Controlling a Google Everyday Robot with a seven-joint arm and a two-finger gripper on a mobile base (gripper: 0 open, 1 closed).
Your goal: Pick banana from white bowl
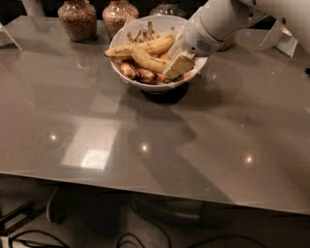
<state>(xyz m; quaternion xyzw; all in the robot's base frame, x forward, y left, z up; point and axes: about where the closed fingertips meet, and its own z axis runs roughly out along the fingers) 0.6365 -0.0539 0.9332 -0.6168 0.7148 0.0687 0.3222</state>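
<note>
The white bowl point(145, 86) stands at the back middle of the grey table. It holds several bananas. The long, curved yellow banana point(147, 61) with brown speckles lies across the middle of the bowl. A paler, straighter banana point(140, 47) lies behind it, and short dark brown ones point(137, 73) lie at the front. My gripper point(177, 65) reaches down from the upper right into the right side of the bowl, at the right end of the curved banana. Its far side is hidden behind the white arm point(218, 22).
Two round glass jars of brown grain point(77, 20) point(118, 13) stand behind the bowl at the left, and a third glass point(167, 7) directly behind it. White stands sit at the far right point(281, 36) and far left point(8, 38). The table's front edge point(145, 193) runs below.
</note>
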